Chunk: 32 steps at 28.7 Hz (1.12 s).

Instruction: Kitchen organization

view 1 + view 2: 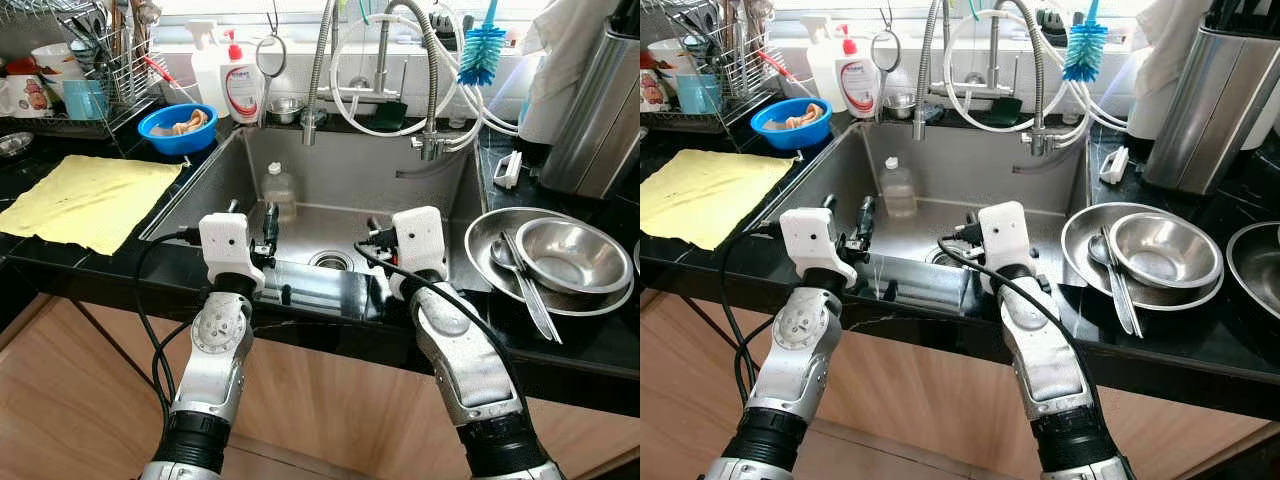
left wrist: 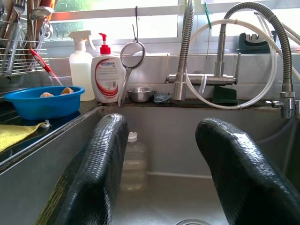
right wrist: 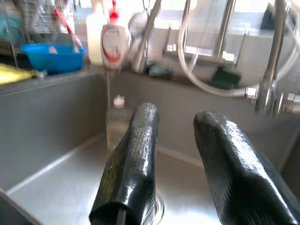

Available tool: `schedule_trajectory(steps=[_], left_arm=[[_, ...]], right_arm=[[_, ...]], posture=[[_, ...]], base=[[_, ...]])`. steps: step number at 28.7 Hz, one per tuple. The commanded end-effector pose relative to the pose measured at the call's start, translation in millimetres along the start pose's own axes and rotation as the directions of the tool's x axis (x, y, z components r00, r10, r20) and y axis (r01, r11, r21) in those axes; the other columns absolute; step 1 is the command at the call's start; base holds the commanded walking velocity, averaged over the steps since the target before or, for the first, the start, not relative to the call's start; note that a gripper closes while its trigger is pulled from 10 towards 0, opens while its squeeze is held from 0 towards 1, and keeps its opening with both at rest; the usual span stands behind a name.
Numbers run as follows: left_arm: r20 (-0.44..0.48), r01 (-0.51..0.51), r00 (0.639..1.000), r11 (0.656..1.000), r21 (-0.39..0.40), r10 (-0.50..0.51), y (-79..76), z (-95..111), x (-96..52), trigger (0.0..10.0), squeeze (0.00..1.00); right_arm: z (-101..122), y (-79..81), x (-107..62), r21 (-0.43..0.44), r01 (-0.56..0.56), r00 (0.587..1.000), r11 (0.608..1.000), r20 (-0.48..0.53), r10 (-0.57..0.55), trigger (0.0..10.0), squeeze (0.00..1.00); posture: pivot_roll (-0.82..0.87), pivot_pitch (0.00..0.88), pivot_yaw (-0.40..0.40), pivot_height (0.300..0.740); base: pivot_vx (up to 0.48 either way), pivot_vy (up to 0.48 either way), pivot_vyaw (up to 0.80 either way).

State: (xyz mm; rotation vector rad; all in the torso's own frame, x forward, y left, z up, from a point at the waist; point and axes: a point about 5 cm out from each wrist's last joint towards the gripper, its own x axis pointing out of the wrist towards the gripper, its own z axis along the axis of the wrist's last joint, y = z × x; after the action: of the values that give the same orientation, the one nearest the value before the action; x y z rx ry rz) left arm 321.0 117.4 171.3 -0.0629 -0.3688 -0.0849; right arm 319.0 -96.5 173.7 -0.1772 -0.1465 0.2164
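Both arms reach over the counter edge into the steel sink (image 1: 345, 160). My left gripper (image 1: 268, 228) is open over the sink's near left part, with nothing between its fingers (image 2: 101, 164). My right gripper (image 1: 378, 240) is open just right of the drain (image 1: 330, 261), also holding nothing. A clear plastic bottle (image 1: 279, 190) with a white cap stands upright at the sink's back left, beyond both grippers and apart from them. It also appears between the fingers' lines of sight as the bottle (image 2: 133, 159) and the bottle (image 3: 116, 123).
On the right counter a steel bowl (image 1: 572, 255) and a spoon (image 1: 522, 280) rest in a wide steel dish (image 1: 490, 232). A yellow cloth (image 1: 85, 200), a blue bowl (image 1: 176, 128) and a dish rack (image 1: 100, 70) stand to the left. Soap bottles (image 1: 243, 85), faucets (image 1: 320, 70) and hoses line the back.
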Motion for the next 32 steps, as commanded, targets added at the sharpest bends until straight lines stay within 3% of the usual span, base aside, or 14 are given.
schedule_trajectory(steps=[1, 5, 13, 16, 19, 32], left_arm=[[-0.019, -0.008, 1.000, 1.000, -0.003, 0.008, 2.6, -3.3, -1.4, 10.0, 0.00], [-0.010, -0.001, 1.000, 1.000, 0.011, 0.001, 1.8, -2.1, -1.7, 10.0, 0.00], [0.003, 0.034, 0.999, 0.999, 0.034, -0.034, -0.7, -0.9, -3.2, 10.0, 0.00], [0.002, 0.038, 0.999, 0.999, 0.029, -0.038, -0.8, -1.1, -2.5, 10.0, 0.00], [0.006, 0.051, 0.999, 0.998, 0.025, -0.051, -4.2, 0.0, -0.3, 10.0, 0.00], [0.005, 0.064, 0.998, 0.997, 0.032, -0.064, -3.6, 0.2, -0.7, 10.0, 0.00]], right_arm=[[13.5, 0.8, -6.2, -0.043, 0.028, 0.992, 0.999, 0.125, -0.023, 10.0, 0.00], [9.6, 5.9, -19.0, -0.082, 0.015, 0.977, 0.996, 0.213, 0.003, 10.0, 0.00], [12.6, -6.4, -34.8, -0.125, 0.072, 0.956, 0.989, 0.292, -0.032, 10.0, 0.00], [12.7, -8.8, -34.6, -0.139, 0.080, 0.951, 0.987, 0.308, -0.034, 10.0, 0.00], [20.6, -11.8, -31.2, -0.091, 0.094, 0.944, 0.991, 0.325, -0.060, 10.0, 0.00], [23.4, -5.6, -28.2, -0.066, 0.089, 0.939, 0.994, 0.337, -0.062, 10.0, 0.00]], posture=[[-0.17, 0.000, 0.073, 0.740], [-0.17, 0.000, 0.072, 0.740], [-0.18, 0.000, 0.077, 0.740], [-0.19, 0.000, 0.080, 0.740], [-0.19, 0.000, 0.084, 0.740], [-0.18, 0.000, 0.087, 0.740]], base=[[0.000, 0.000, 0.00], [0.000, 0.000, 0.00], [0.000, 0.000, 0.00], [0.000, 0.000, 0.00], [0.000, 0.389, 0.00], [0.000, 0.412, -0.75]])
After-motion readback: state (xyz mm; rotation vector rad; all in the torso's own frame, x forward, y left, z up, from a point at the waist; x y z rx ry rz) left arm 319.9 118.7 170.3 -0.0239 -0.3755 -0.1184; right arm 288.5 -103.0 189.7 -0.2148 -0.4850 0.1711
